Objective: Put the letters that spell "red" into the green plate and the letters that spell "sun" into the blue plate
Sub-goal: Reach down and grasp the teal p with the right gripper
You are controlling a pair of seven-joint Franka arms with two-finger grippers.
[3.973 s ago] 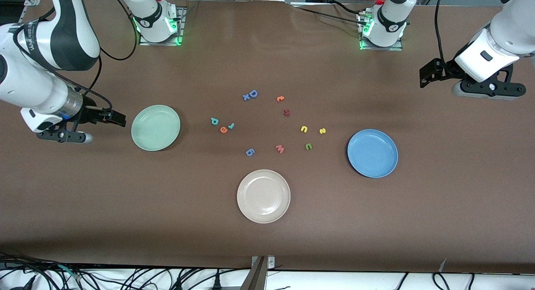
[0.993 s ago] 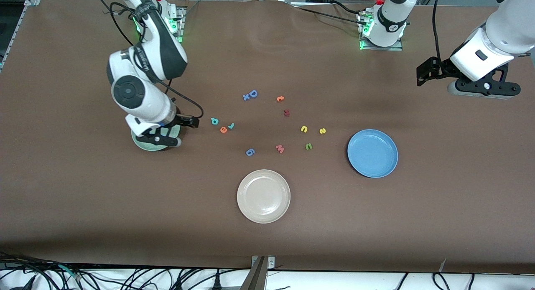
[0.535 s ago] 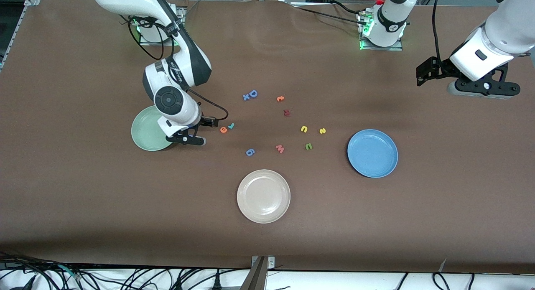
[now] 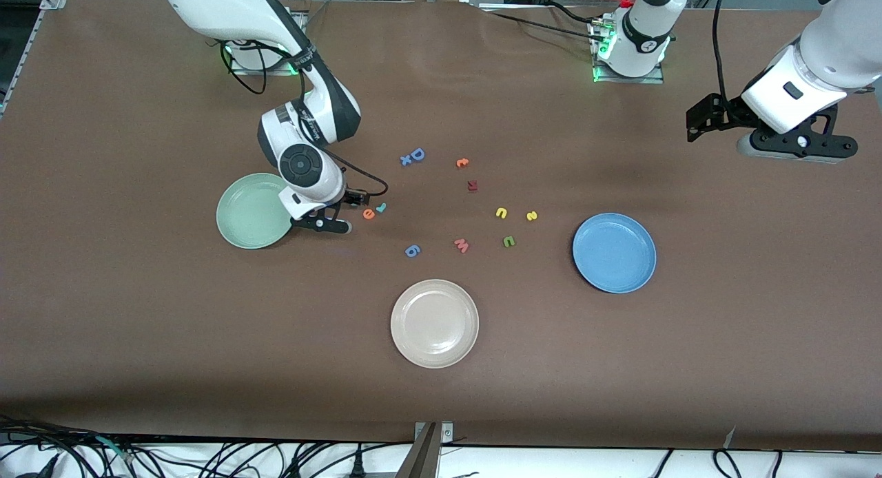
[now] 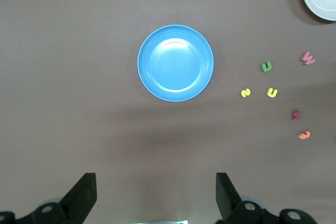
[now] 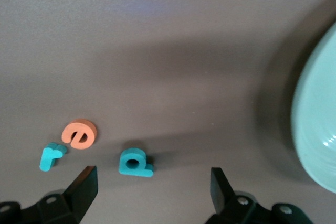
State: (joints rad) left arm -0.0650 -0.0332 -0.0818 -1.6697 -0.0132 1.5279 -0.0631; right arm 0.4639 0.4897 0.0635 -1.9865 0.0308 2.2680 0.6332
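Observation:
My right gripper (image 4: pixel 356 200) hangs low and open over the teal "d" (image 6: pixel 135 162), which lies just ahead of its fingers (image 6: pixel 84 184); the hand hides this letter in the front view. The orange "e" (image 4: pixel 368 214) and the small teal "r" (image 4: pixel 381 206) lie beside it. The green plate (image 4: pixel 241 213) sits toward the right arm's end. The yellow "u" (image 4: pixel 501 213), yellow "s" (image 4: pixel 531 216) and olive arch (image 4: pixel 508 241) lie near the blue plate (image 4: pixel 614 252). My left gripper (image 4: pixel 692 123) waits open, high over the left arm's end of the table.
A beige plate (image 4: pixel 434 323) sits nearest the front camera. Other letters lie in the middle: a big blue "D" (image 4: pixel 415 155), a small orange one (image 4: pixel 462 162), a dark red one (image 4: pixel 472 185), a pink "w" (image 4: pixel 461 245) and a blue "6" (image 4: pixel 412 251).
My right arm has swung from over the green plate toward the middle letters and now covers the teal "d". The left arm has not moved.

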